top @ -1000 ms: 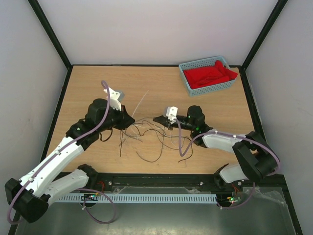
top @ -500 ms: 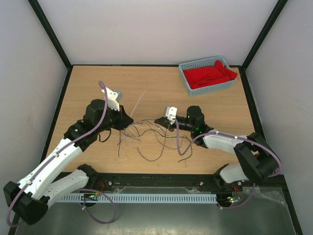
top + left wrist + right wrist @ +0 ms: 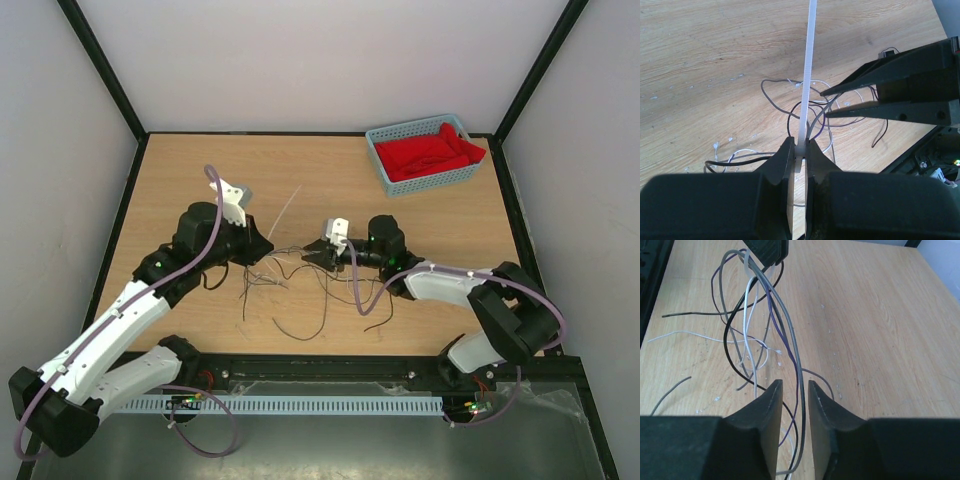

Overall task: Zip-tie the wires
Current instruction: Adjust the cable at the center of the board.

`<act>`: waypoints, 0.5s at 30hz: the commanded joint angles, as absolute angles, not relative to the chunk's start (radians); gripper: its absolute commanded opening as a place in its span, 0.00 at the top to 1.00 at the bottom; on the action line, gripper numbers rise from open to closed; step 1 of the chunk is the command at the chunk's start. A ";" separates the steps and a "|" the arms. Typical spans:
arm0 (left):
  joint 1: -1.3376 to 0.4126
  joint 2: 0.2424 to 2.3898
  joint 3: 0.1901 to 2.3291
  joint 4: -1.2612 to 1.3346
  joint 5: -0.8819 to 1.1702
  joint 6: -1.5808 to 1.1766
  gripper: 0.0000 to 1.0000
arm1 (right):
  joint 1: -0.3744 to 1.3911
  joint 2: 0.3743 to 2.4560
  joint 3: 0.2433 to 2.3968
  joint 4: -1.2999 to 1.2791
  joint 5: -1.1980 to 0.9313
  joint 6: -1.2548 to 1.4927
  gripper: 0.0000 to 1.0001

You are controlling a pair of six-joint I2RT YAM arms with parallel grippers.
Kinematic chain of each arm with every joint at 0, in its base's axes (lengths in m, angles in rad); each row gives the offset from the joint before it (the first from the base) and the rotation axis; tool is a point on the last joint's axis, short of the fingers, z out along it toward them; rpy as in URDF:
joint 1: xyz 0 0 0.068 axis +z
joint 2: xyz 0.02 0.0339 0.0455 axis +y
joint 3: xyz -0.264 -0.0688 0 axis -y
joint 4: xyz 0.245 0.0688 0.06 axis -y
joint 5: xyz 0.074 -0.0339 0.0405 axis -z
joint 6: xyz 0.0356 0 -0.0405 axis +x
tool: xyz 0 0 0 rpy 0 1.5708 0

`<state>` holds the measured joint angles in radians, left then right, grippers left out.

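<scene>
The wires point(image 3: 300, 268) lie as a loose tangle of thin dark and pale strands at mid-table, gathered toward the zip tie point(image 3: 286, 210). In the left wrist view the zip tie point(image 3: 807, 70) runs straight up from my left gripper point(image 3: 800, 148), which is shut on its lower end. My left gripper point(image 3: 262, 250) sits at the left of the tangle. My right gripper point(image 3: 312, 256) faces it from the right, a short way off. In the right wrist view the right gripper point(image 3: 795, 390) stands slightly open, with several wires point(image 3: 774, 315) running loosely through the gap.
A blue basket point(image 3: 380, 150) holding a red cloth point(image 3: 430, 152) stands at the back right corner. Black frame rails border the wooden table point(image 3: 180, 180). Lilac robot cables point(image 3: 365, 290) loop over both arms.
My right gripper has moved left toward the left gripper and its jaws have parted from shut. The wire tangle has bunched leftward. The left arm has barely moved.
</scene>
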<state>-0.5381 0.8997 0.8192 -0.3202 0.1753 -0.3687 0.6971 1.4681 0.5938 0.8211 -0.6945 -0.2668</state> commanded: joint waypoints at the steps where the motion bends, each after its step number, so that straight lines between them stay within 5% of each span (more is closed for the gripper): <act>1: -0.532 0.895 0.842 -0.293 0.168 -0.372 1.00 | 0.703 1.424 0.599 0.841 -0.668 -0.276 0.55; 7: -0.520 0.898 0.838 -0.304 0.167 -0.355 1.00 | 0.702 1.290 0.556 0.788 -0.628 -0.317 0.39; 15: -0.511 0.879 0.831 -0.325 0.195 -0.300 1.00 | 0.701 1.313 0.596 0.757 -0.585 -0.374 0.48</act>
<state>-0.5201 0.8993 0.8192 -0.3229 0.1787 -0.3389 0.6991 1.2785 0.5644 0.7891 -0.6121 -0.3332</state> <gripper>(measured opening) 0.097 0.531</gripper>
